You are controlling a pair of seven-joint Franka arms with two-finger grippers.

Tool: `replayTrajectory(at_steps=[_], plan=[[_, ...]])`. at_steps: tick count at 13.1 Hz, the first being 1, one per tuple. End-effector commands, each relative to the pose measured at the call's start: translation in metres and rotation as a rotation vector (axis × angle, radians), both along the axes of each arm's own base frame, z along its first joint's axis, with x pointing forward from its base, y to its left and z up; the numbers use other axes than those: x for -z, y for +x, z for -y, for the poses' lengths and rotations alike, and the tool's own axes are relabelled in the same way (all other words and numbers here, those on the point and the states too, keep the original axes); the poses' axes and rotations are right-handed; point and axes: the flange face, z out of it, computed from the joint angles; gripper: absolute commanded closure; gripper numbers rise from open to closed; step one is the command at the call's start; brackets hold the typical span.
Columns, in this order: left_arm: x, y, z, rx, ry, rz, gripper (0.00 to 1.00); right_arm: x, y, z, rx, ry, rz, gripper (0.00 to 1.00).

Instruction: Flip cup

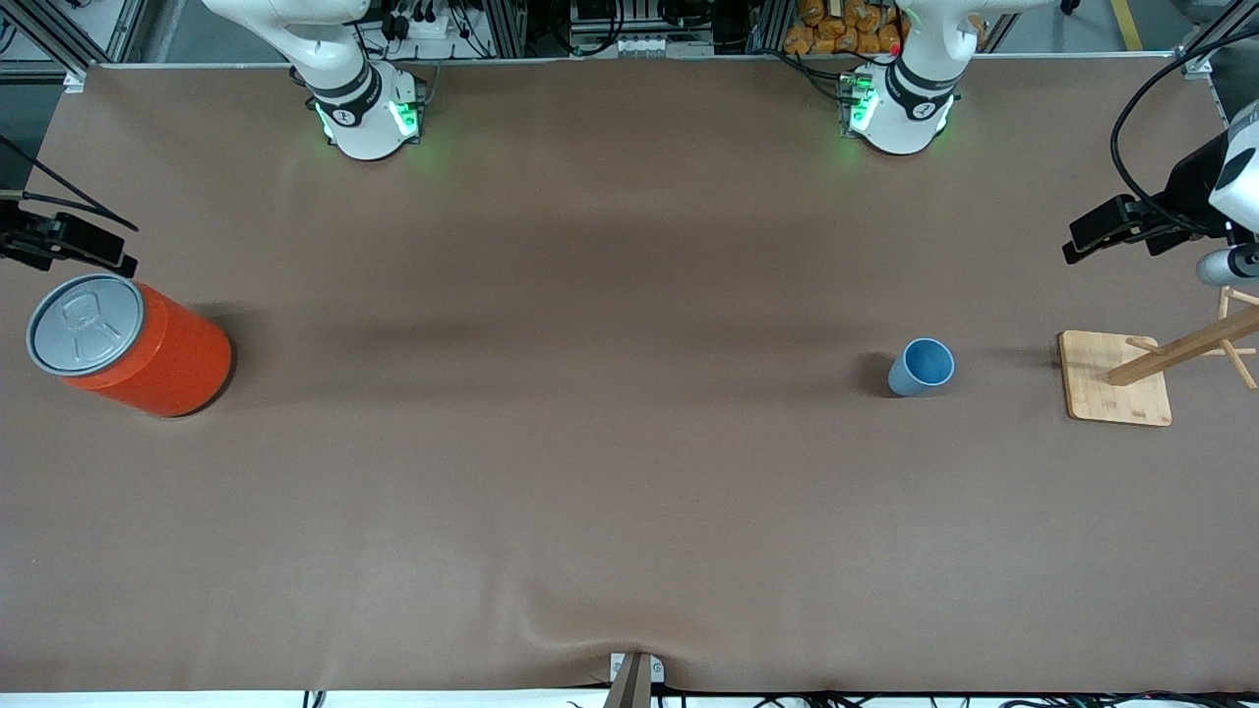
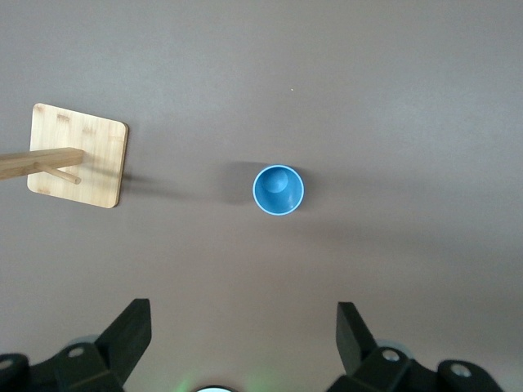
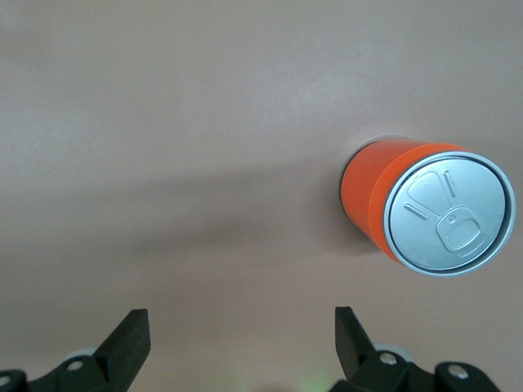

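Note:
The cup (image 1: 922,367) is small and light blue, with a darker blue inside. It stands upright, mouth up, on the brown table toward the left arm's end. It also shows in the left wrist view (image 2: 278,189), well apart from the left gripper (image 2: 243,314), which is open and empty high over the table. In the front view the left gripper (image 1: 1102,231) is at the table's left-arm end. My right gripper (image 3: 241,320) is open and empty, high over the right arm's end (image 1: 74,246), beside the orange can.
A large orange can (image 1: 133,346) with a grey pull-tab lid stands at the right arm's end; it also shows in the right wrist view (image 3: 425,214). A wooden stand with pegs on a square base (image 1: 1116,379) stands beside the cup, at the left arm's end (image 2: 80,155).

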Motion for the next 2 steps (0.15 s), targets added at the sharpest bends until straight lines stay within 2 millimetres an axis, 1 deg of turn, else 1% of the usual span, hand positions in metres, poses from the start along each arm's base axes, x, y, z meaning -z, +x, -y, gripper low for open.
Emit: replayTrajectory(at_steps=[1,2], plan=[[-0.0025,-0.0003,-0.0025,0.004,0.029,-0.016,0.00,-0.0052,-0.0002,0.0013,-0.004,0.015,0.004,0.00],[-0.0024,-0.0005,-0.0025,0.003,0.029,-0.018,0.00,-0.0052,-0.0002,0.0013,-0.004,0.015,0.004,0.00]])
